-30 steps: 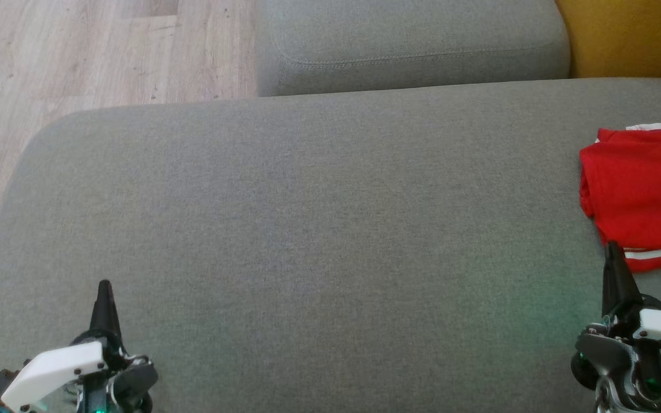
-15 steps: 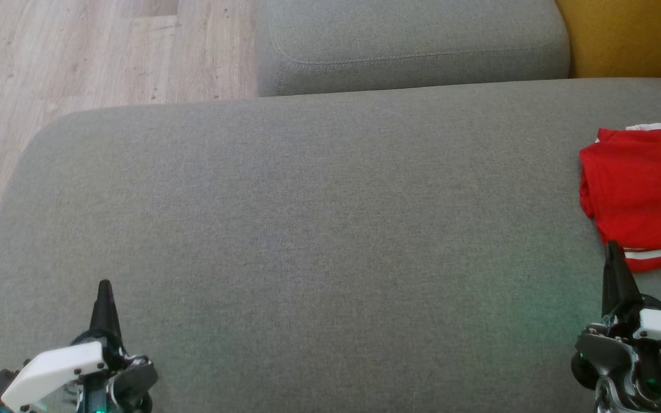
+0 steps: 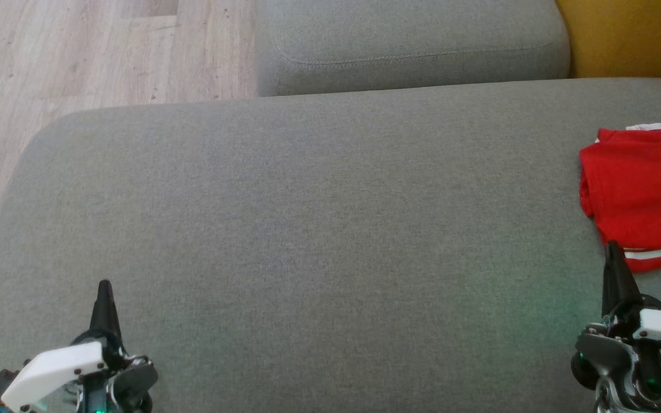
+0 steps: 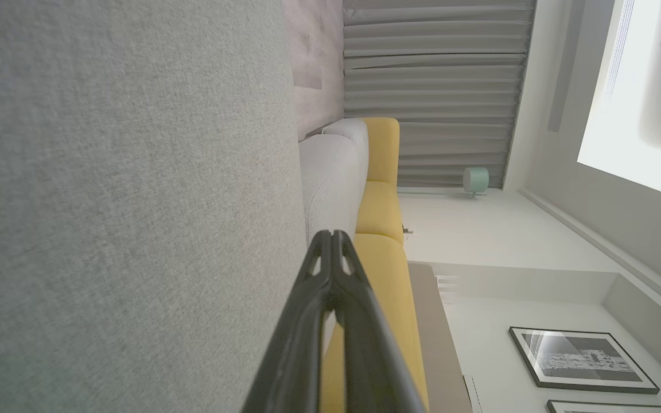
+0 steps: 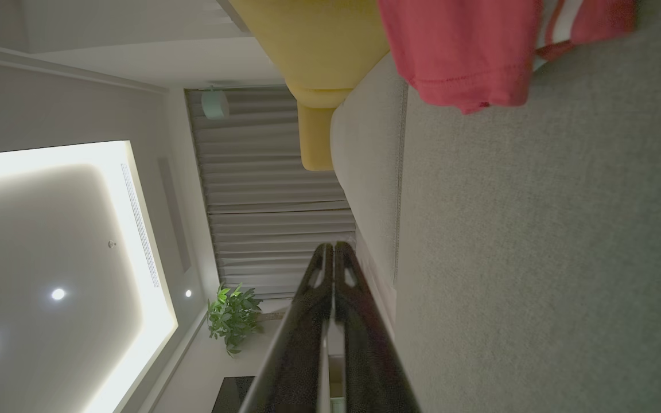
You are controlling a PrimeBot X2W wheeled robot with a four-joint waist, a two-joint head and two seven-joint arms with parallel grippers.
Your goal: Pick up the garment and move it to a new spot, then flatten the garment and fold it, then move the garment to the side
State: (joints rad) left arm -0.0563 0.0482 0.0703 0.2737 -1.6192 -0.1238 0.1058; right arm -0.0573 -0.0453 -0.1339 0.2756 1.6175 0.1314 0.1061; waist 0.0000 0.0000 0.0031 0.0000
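Nothing has moved since the earlier frames: both arms and the garment (image 3: 643, 189) sit as before. Left end effector (image 3: 104, 285), near left: two dark fingers pressed together into a single point, holding nothing, over the bare grey seat cushion (image 3: 307, 229). Right end effector (image 3: 612, 248), near right: likewise closed tight and empty, its tip just beside the near edge of the garment in the head view. The right wrist view shows grey fabric between the closed fingers and the red hem, so the two are apart. Garment: red with white stripes, folded into a compact stack, lying on the right side of the seat cushion and cut off by the right edge of the head view. Far side: a second grey cushion (image 3: 411, 46), a yellow cushion (image 3: 629, 34) to its right, and pale wood floor (image 3: 78, 57) at far left.
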